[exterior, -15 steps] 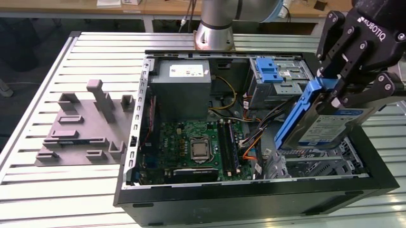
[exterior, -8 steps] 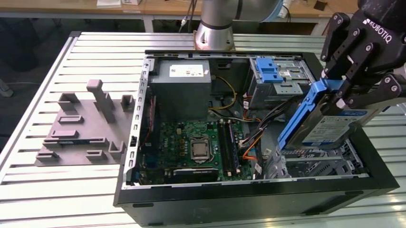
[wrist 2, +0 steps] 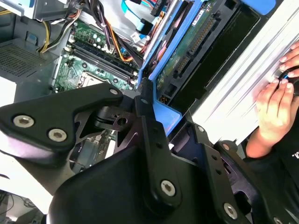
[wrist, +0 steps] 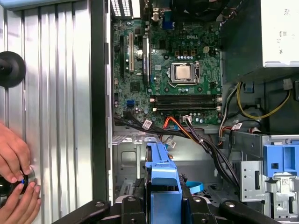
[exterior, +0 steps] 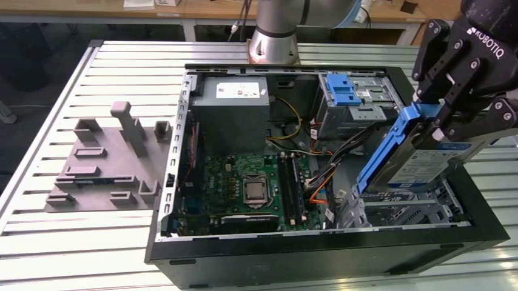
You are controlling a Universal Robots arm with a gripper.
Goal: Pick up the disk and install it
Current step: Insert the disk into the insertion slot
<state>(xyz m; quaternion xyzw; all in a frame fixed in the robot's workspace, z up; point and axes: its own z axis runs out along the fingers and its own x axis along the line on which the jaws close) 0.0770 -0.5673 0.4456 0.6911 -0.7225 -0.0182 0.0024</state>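
The disk, a silver drive with a blue-and-white label and blue side rails, hangs tilted on edge over the open computer case, at the exterior view's right. My gripper is shut on its upper end, black fingers on either side. Below it lies a metal drive bay in the case's near right corner. In the second wrist view the disk's circuit-board underside runs away from the fingers. The first wrist view has its blue rail between the finger pads.
Inside the case sit the motherboard, a grey power-supply box, a drive cage with a blue latch and loose cables. A grey fixture plate lies left of the case. A person's hands rest on a black knob beside the case.
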